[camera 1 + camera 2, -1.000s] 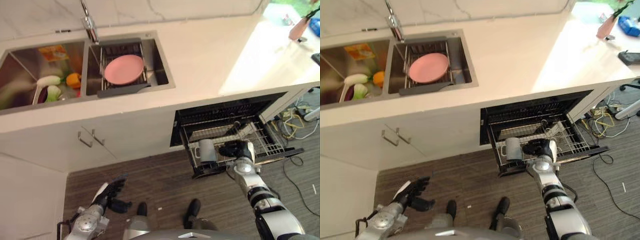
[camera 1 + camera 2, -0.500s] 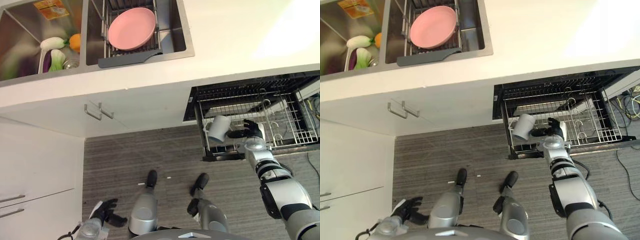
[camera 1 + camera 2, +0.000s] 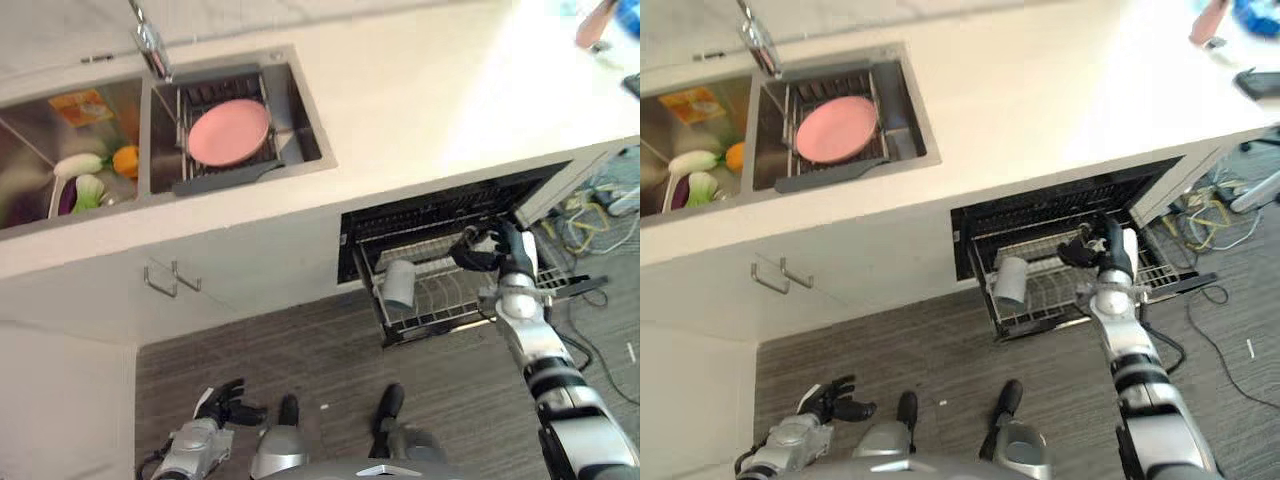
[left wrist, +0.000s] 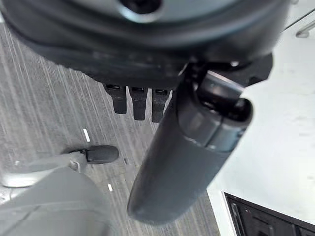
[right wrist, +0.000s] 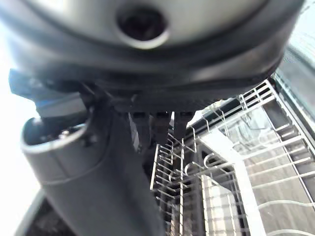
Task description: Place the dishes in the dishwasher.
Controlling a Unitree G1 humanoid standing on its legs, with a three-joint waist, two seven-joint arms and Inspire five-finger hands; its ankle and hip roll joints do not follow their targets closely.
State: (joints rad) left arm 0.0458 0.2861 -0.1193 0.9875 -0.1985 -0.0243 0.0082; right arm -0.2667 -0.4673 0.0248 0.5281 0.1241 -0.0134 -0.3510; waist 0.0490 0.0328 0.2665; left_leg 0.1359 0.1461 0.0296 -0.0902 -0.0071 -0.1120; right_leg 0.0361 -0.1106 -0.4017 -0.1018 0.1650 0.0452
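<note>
**Cup lies in the pulled-out dishwasher rack; pink plate sits in the sink**

A pale cup [image 3: 397, 283] lies on its side at the front left corner of the dishwasher rack [image 3: 440, 300], which is drawn out of the open dishwasher [image 3: 440, 215] below the countertop [image 3: 430, 100]. Nothing grips the cup. The right hand [image 3: 487, 247] hovers over the rack at about 3 o'clock from the cup, well apart from it, near the back of the rack. Its fingers [image 5: 156, 127] are open and curved above the wire tines, and it holds nothing.

Further out, at roughly 10 o'clock from the dishwasher, a pink plate [image 3: 229, 132] rests on a wire drying rack [image 3: 192, 110] inside the right basin of the sink [image 3: 308, 120]. A tap [image 3: 150, 45] stands at the back edge, at 11 o'clock from the plate. The left basin, at 9 o'clock from the plate, holds vegetables [image 3: 85, 175]: something orange, something pale green and white, and a purple piece.

White cabinet doors with metal handles [image 3: 170, 277] sit under the sink. The left hand [image 3: 218, 408] hangs low over the grey wooden floor [image 3: 320, 350], at about 7 o'clock from the dishwasher; its fingers [image 4: 133, 101] are loosely extended and empty.
</note>
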